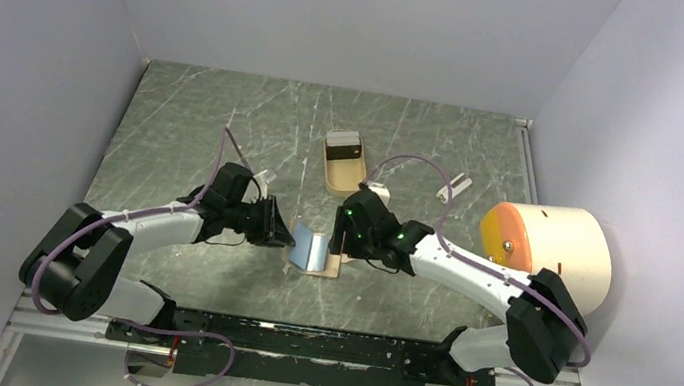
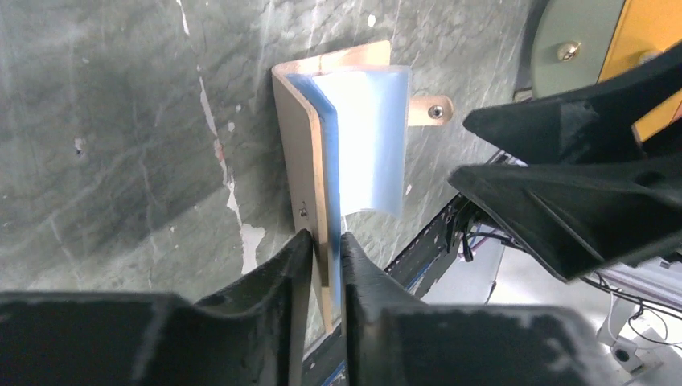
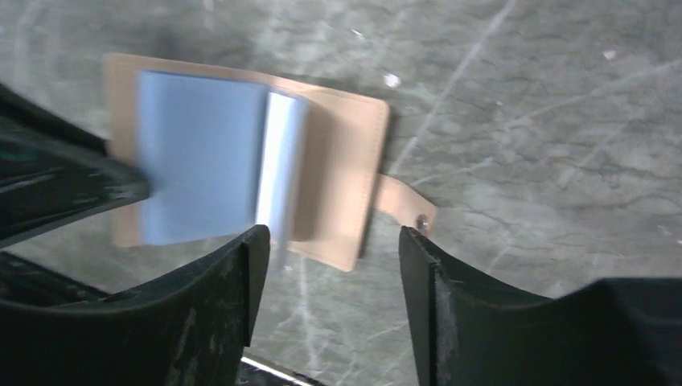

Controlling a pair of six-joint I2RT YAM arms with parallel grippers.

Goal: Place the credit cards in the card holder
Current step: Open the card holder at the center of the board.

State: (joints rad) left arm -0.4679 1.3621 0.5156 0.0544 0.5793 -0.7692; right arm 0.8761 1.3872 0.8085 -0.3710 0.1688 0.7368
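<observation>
The card holder (image 1: 314,251) is seen open on the counter (image 1: 185,131), close to the middle of the near edge, between the two grippers. Its left cover is stood upright and is pinched edge-on by the left gripper (image 2: 326,245). The fingers (image 2: 293,265) are clamped on either face of the tan leather, and the bluish-silver sleeves are fanned to the right. The right cover is laid flat on the counter, with the closing tab (image 3: 406,209) pointed toward the right edge.

The left arm (image 1: 162,223) is reached in low from the near left corner, elbow folded back, wrist levelled at the holder. The right arm (image 1: 469,263) is mirrored from the near right corner, wrist tipped down. The right gripper (image 3: 330,257) is held spread wide above the flat cover, with nothing between its fingers (image 3: 233,273). Whether it touches the holder cannot be told.

Credit cards (image 1: 344,148), one dark and one pale, are seen in the oblong tan tray (image 1: 344,181), set at mid-counter toward the far edge. A small white piece (image 1: 455,185) is seen nearer the right edge, too small to identify. A cream cylinder (image 1: 562,249) with an orange face is set at the right edge.
</observation>
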